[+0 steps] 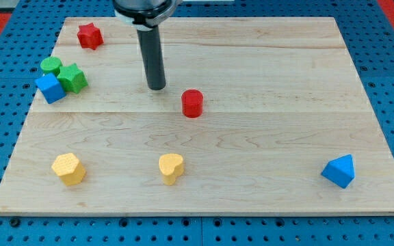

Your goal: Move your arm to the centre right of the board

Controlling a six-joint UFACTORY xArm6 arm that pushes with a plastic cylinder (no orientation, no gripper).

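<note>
Resting on the worktop (265, 75) above its middle and a little toward the view's left, my tip (156, 87) sits at about eleven o'clock from the red cylinder (192, 103), near it but not touching. I carry no pincer, only this straight dark rod, so there is nothing to be apart or together. The centre right of the worktop lies at three o'clock from my tip, well apart, with bare wood there. Toward ten o'clock, near the top left corner, lies the red star (89, 35). At nine o'clock, by the left edge, three blocks huddle: the green cylinder (50, 65) at the top, the green star (73, 78) just beside it at its four o'clock, and the blue cube (49, 88) at the cluster's seven o'clock, touching the green ones as far as I can tell. Along the bottom, the yellow hexagon (68, 168) sits at seven o'clock from my tip, the yellow heart (171, 167) at nearly six o'clock, and the blue triangle (338, 171) far off at four o'clock, near the bottom right corner.
</note>
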